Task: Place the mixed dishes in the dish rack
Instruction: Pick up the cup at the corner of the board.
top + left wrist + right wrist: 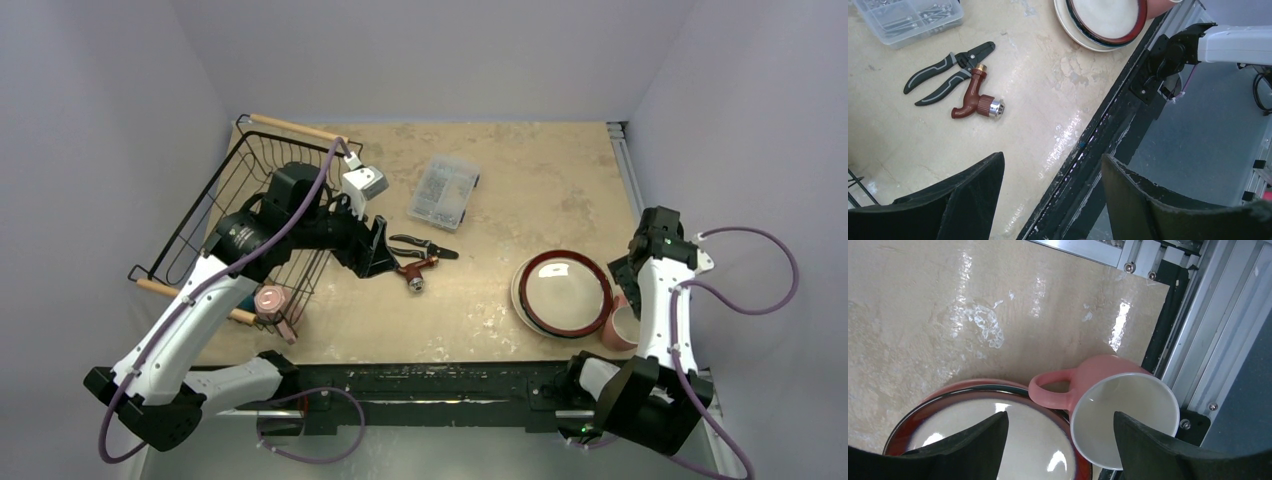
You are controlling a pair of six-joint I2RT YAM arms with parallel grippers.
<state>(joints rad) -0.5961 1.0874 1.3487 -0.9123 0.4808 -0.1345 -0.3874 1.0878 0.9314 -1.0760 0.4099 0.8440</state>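
Note:
The dish rack [215,195], a black wire basket with wooden handles, stands at the far left. A pink mug [270,300] shows at its near corner. My left gripper [380,250] hangs open and empty just right of the rack, above bare table [1053,165]. At the right, a red-black-rimmed plate [563,292] lies stacked on a cream plate. A second pink mug [622,325], white inside, stands upright against that plate [988,425]. My right gripper [1060,422] is open low over this mug [1108,390]. One finger is over the plate, the other over the mug's mouth.
Black-handled pliers [425,245] and a red-brown hose nozzle [415,272] lie mid-table, right of the left gripper. A clear compartment box [443,190] sits farther back. The metal rail of the table's right edge [1198,340] runs close beside the mug.

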